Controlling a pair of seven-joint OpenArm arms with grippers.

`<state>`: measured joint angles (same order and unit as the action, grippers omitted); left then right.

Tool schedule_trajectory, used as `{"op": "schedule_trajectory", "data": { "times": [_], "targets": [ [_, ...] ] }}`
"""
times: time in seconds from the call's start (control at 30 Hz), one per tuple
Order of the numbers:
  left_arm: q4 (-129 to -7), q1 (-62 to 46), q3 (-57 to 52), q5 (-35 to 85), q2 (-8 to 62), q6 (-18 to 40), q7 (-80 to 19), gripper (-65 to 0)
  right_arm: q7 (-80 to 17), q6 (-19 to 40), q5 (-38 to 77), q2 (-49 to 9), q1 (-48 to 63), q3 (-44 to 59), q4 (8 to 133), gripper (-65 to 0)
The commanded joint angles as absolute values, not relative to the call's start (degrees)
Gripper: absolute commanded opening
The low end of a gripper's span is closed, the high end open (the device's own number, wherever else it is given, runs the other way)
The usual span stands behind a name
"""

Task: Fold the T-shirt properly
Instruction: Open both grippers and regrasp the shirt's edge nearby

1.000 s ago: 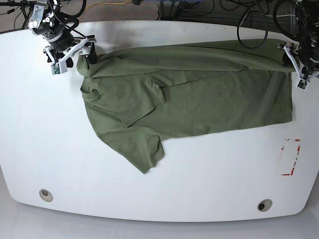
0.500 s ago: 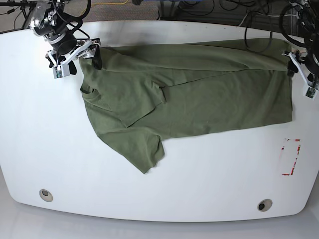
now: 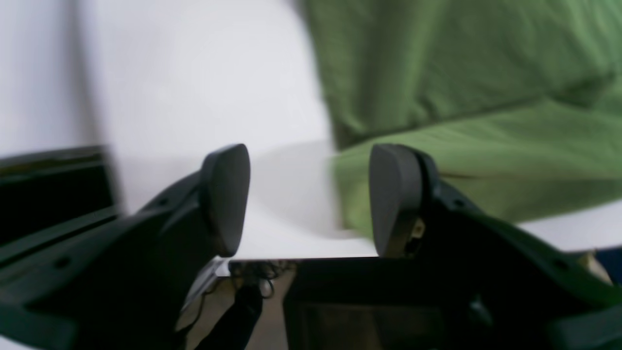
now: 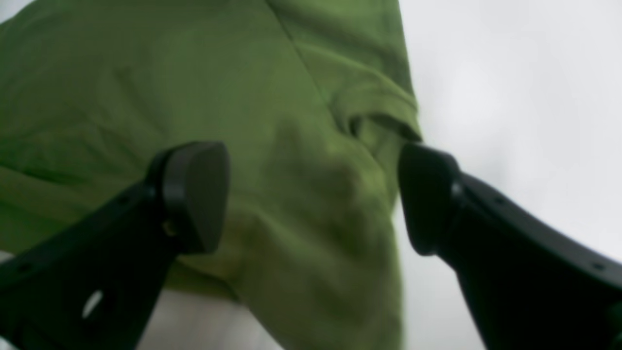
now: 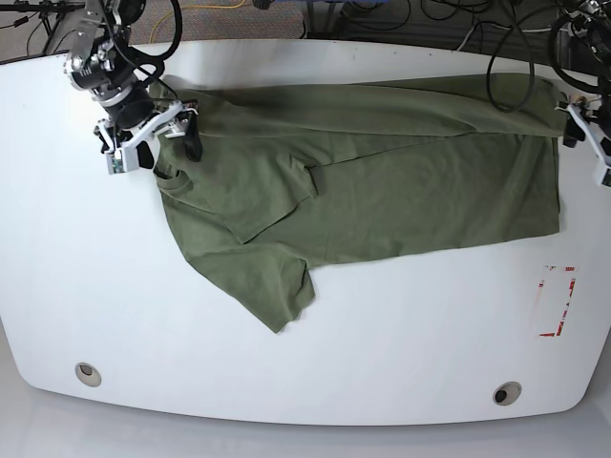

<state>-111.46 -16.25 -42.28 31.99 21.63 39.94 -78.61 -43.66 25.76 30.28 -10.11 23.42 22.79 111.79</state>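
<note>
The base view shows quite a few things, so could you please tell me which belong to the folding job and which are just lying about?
Part of the job:
- T-shirt, olive green, half folded on the table
- right gripper, open at the collar end
- left gripper, open at the hem end

Just lying about:
- red-and-white marker
- cables behind the table

The T-shirt (image 5: 382,181) is plain olive green, unprinted. The tabletop (image 5: 95,286) is white. A marking (image 5: 556,301) at the right looks red and white, though small. Claw fingers (image 4: 194,194) are black.
</note>
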Motion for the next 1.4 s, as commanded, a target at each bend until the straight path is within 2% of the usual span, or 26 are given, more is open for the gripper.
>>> {"op": "schedule_trajectory", "data": {
  "times": [0.0,0.03,0.07,0.17,0.33,0.43,0.77,1.0,1.37],
  "targets": [
    [-112.4,-16.1,-40.1,29.7,19.3,40.0,-77.2,-32.5,-42.2,26.2,31.3,-10.8,22.4,20.9,111.3,-21.7],
    [-112.4,-16.2,-39.8,29.1,18.9,40.0,-77.0,-33.6,-42.2,26.2,31.3,-10.8,22.3,20.4,111.2,-23.1],
    [-112.3,-16.4,-39.0,27.7,18.0,40.0,-76.3,-36.7,-42.2,26.2,31.3,-10.9,21.9,19.1,110.9,-28.1],
    [-112.0,-17.3,-37.2,24.3,17.1,40.0,-74.9,-40.0,-42.2,26.2,31.3,-10.9,21.8,18.2,109.2,-36.3],
    [-112.0,-20.3,-34.0,19.8,17.1,40.0,-72.7,-40.6,-42.2,26.2,31.2,-11.0,22.1,18.2,105.7,-47.4],
    [-111.1,-22.4,-33.1,18.3,17.3,40.0,-70.3,-40.6,-42.2,26.2,31.2,-11.4,22.6,18.2,103.2,-50.9],
    [-100.8,-24.1,-32.8,17.7,20.5,40.0,-67.9,-40.6,-42.2,26.2,31.2,-12.0,25.1,18.2,100.2,-51.2],
    [-94.0,-24.2,-32.2,17.7,22.3,40.0,-62.4,-40.6,-42.2,26.2,31.2,-13.1,25.0,18.2,98.3,-51.2],
    [-89.9,-15.2,-20.7,17.6,23.3,40.0,-60.8,-40.4,-36.7,26.2,31.1,-16.4,21.1,18.2,89.3,-51.2]
  ]
}}
